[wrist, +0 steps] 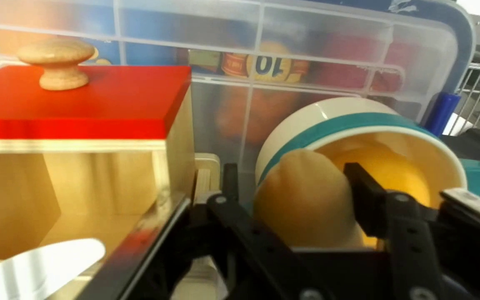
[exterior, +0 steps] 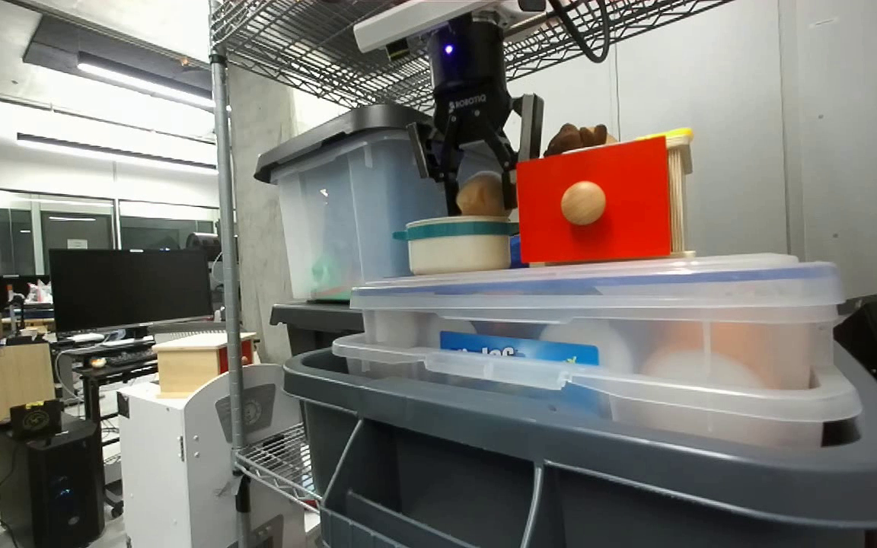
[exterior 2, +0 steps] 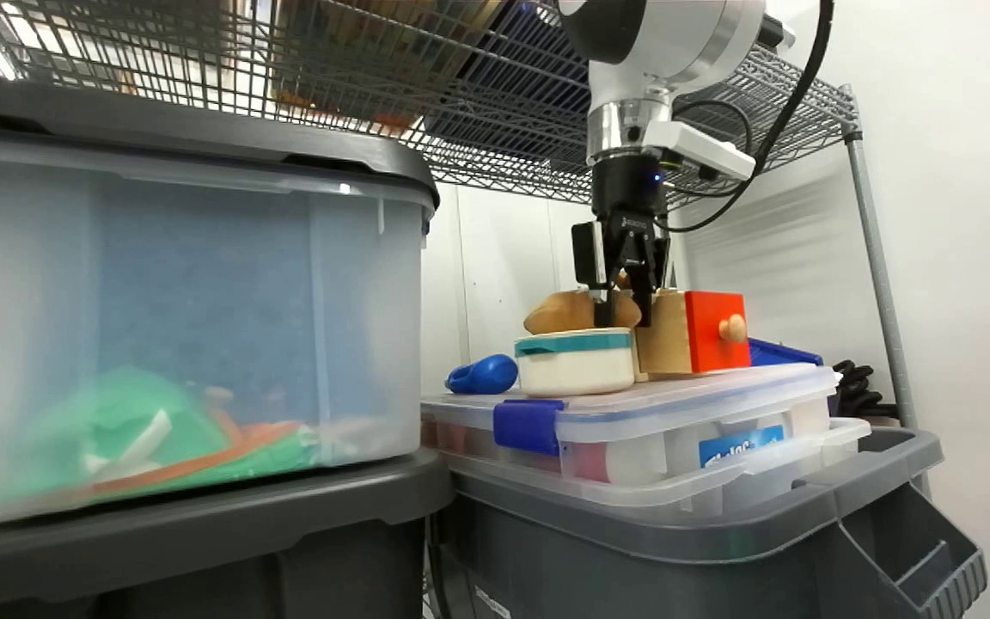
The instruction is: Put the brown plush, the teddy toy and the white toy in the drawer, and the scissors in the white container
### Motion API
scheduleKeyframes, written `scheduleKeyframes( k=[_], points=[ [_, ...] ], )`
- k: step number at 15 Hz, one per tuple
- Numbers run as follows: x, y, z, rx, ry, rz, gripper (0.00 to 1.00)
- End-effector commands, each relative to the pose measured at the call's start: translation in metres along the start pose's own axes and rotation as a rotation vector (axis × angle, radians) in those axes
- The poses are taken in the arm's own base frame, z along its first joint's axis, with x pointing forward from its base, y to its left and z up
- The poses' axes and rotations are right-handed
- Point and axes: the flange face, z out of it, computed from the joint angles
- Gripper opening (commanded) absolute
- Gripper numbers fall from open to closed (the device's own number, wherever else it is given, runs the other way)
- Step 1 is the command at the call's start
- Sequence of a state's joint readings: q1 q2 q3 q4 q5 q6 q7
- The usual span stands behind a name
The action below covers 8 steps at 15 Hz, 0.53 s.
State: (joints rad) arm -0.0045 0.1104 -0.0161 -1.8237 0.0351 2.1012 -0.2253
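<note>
A tan plush toy [exterior 2: 559, 314] rests on the rim of the white container [exterior 2: 577, 370] with its teal band; I cannot tell if it is the teddy toy or the brown plush. Its rounded end [wrist: 306, 196] lies between the fingers of my gripper [wrist: 293, 177]. The jaws stand apart, a gap showing on one side of the toy. Beside them is the drawer [exterior: 594, 205], pulled out, bare wood showing inside. A dark brown fuzzy thing [exterior: 579, 137] shows above and behind its red front. A white rounded shape [wrist: 40, 271] is perhaps the white toy. I cannot make out the scissors.
Container and drawer stand on a clear lidded bin [exterior: 598, 327], itself on a grey tote [exterior 2: 632, 533]. A blue object [exterior 2: 482, 376] lies beside the container. The large clear bin [exterior 2: 186, 318] stands close by, and a wire shelf [exterior 2: 461, 112] hangs overhead.
</note>
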Motion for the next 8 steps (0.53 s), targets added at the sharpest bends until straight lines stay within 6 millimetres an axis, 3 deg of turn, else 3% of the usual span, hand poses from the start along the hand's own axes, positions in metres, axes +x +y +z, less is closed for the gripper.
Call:
scheduleKeyframes(
  k=[1, 5, 7, 8],
  points=[
    [0.007, 0.002, -0.005, 0.016, 0.015, -0.011, 0.35],
    [0.009, -0.003, -0.01, 0.012, 0.024, -0.019, 0.06],
    [0.008, -0.006, -0.014, 0.01, 0.03, -0.025, 0.0],
    [0.008, -0.008, -0.017, 0.008, 0.033, -0.027, 0.02]
  ],
)
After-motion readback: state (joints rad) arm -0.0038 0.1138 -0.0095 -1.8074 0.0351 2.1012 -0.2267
